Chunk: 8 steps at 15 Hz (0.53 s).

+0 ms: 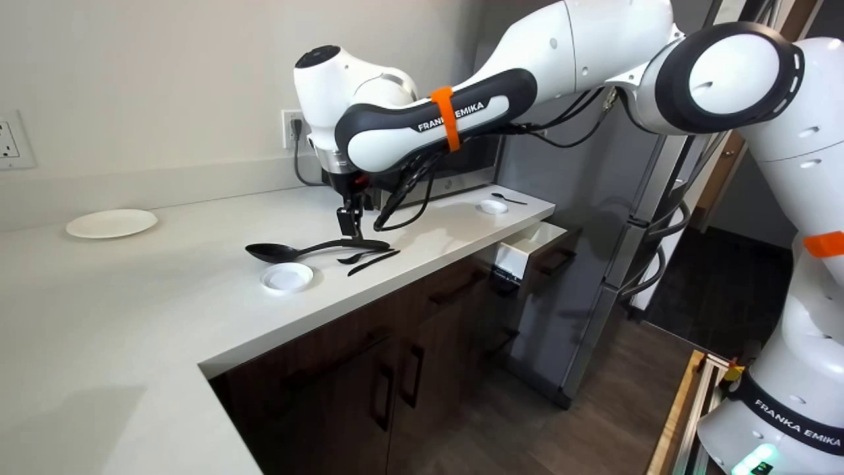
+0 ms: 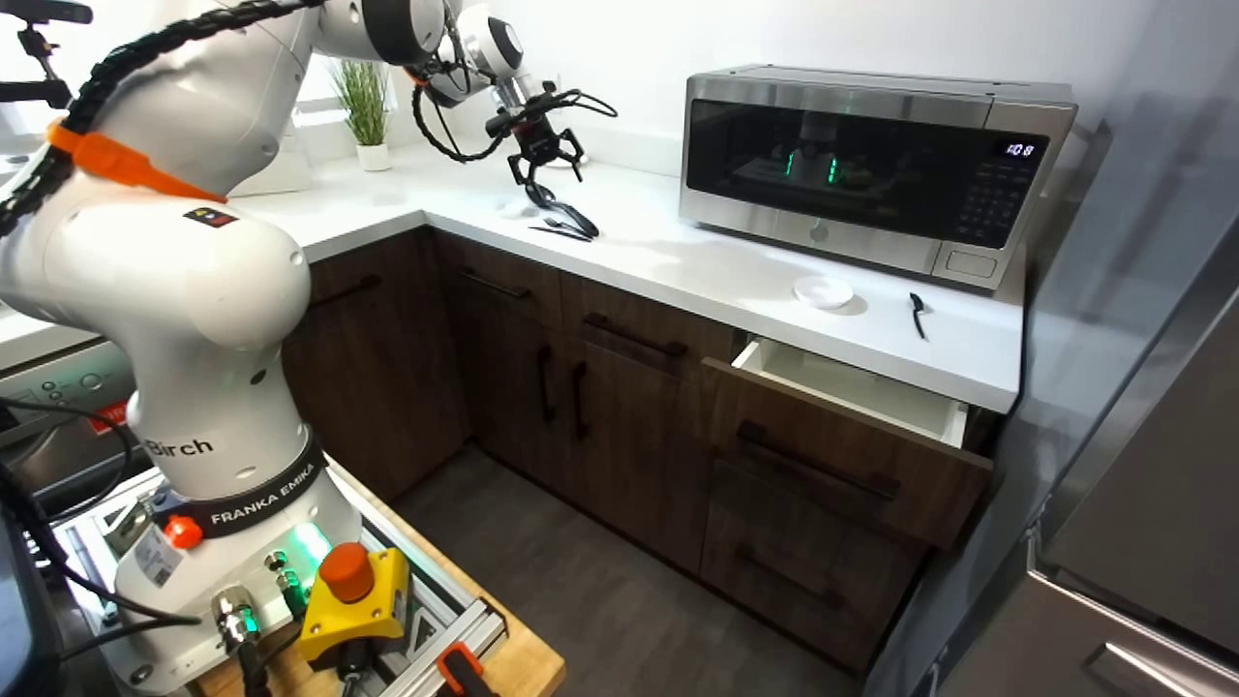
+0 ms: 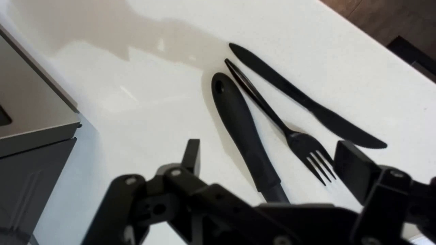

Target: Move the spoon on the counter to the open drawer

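Black spoon (image 3: 246,139) on counter (image 1: 165,297) beneath wide-parted jaws; open drawer (image 1: 535,239) at spoon's three o'clock in an exterior view.

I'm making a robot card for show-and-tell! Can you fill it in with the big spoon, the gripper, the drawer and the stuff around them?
Big spoon: black, lying on the white counter
Beside its handle: a black fork, then a black knife
Near its bowl: a small white dish
Gripper: open, above that spoon, holding nothing
Drawer: pulled open, pale inside, lower than the countertop
Kitchen machine: a silver microwave
Job: not done, because the big spoon isn't in the drawer
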### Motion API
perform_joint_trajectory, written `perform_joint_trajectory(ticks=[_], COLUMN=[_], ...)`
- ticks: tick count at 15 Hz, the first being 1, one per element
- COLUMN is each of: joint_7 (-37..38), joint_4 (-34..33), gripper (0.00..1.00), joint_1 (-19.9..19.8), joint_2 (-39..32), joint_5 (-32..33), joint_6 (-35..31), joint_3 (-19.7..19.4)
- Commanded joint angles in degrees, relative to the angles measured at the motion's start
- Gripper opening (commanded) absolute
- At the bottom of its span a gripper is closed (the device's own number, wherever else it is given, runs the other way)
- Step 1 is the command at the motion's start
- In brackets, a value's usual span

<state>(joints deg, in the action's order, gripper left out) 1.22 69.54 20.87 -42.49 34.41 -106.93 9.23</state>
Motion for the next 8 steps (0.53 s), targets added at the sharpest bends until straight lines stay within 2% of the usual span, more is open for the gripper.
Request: perform_joint_trajectory(ticks=[1,6,7,8], joint_7=[-7.6,-12.6,-11.7,-10.1], joint_4=[-6.3,-15.8,-18.7,-10.7], gripper=[1.0,1.0,1.0,1.0], joint_1=[0.3,0.6,0.0,-0.1], joint_2=[-3.8,-10.1,-12.0,-6.8], joint_5=[-4.0,-9.9,-9.5,-7.6], joint_6=[0.3,3.5,4.7,1.1], joint_3=[-0.7,-1.7,-0.3,-1.0])
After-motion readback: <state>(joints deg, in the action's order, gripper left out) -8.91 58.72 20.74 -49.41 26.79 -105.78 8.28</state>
